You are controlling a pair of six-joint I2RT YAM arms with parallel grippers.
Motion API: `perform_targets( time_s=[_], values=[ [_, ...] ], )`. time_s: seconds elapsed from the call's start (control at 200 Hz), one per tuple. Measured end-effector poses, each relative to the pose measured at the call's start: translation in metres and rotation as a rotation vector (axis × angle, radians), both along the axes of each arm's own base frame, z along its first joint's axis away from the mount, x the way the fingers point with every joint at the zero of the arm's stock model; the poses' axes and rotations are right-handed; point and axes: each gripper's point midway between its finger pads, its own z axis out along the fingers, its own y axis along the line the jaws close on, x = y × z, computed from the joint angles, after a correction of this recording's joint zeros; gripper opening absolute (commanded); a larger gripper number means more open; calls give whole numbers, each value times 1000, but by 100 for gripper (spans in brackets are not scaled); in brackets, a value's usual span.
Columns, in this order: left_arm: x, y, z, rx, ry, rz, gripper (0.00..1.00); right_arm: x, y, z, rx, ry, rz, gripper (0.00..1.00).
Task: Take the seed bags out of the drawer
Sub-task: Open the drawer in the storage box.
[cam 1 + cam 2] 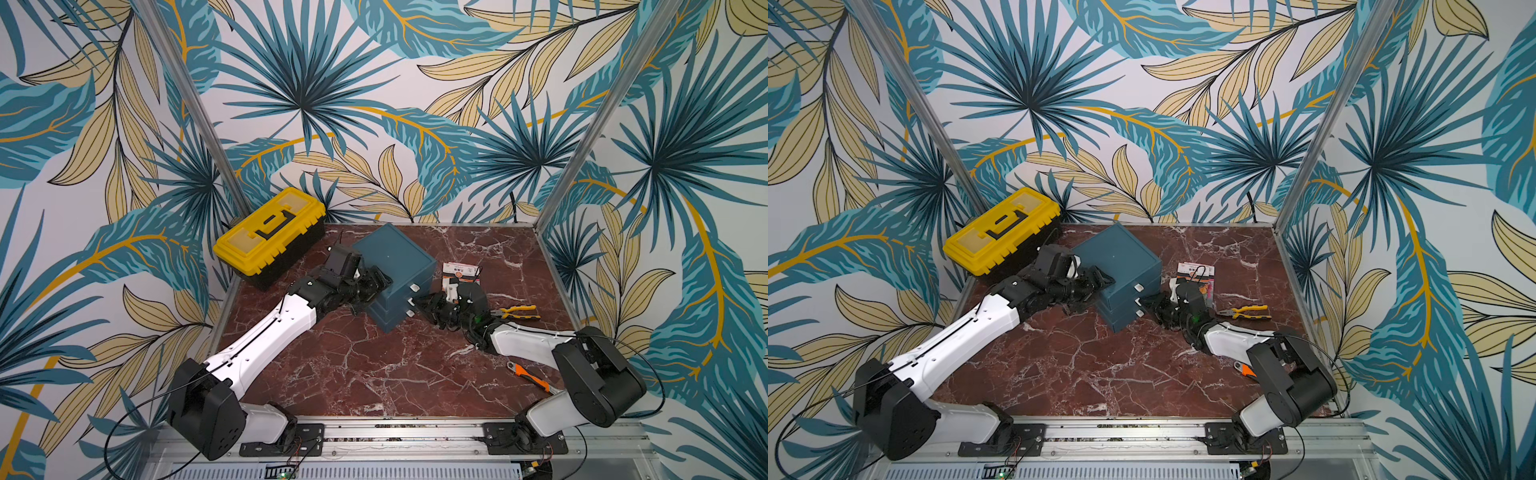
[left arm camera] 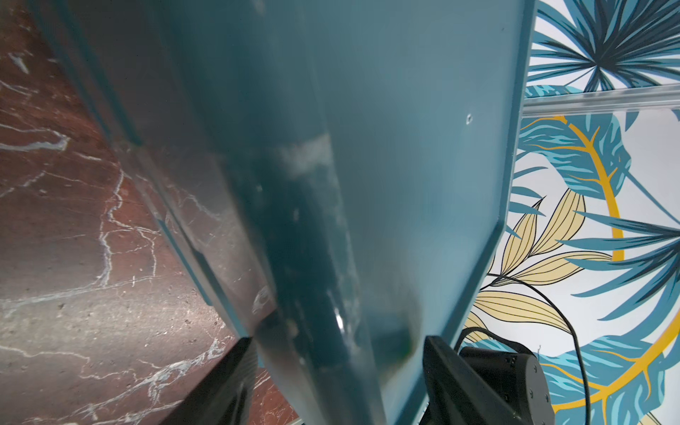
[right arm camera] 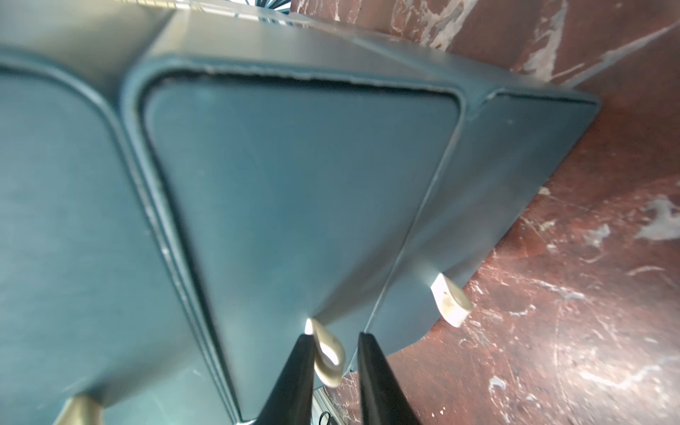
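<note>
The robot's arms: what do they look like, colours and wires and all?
The left arm and right arm have smooth white shells, chunky black joints and thin black cables. The left gripper and right gripper are black, with tapered fingers.

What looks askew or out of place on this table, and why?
The blue drawer unit sits skewed, its sides at an angle to the edges of the table rather than square to them. An orange-handled tool lies right beside the right arm, which partly hides it. Nothing looks spilled or damaged.
</note>
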Motion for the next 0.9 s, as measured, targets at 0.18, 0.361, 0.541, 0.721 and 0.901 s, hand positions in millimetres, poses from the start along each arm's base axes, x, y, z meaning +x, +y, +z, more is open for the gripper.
perform_targets(
  time_s=[0.18,0.361,0.541,0.721,0.901],
  values=[
    [0,0,0,-5,7,5,66,1,1,2,4,-3,-1,20],
    [0,1,0,-10,9,6,66,1,1,3,8,-2,-3,14],
    [1,1,-1,-16,13,14,66,1,1,3,10,-3,-3,8],
    [1,1,-1,-22,11,19,66,0,0,4,12,-5,-4,1],
    [1,1,-1,-24,11,20,66,-9,-6,6,8,-5,-11,0]
  ],
)
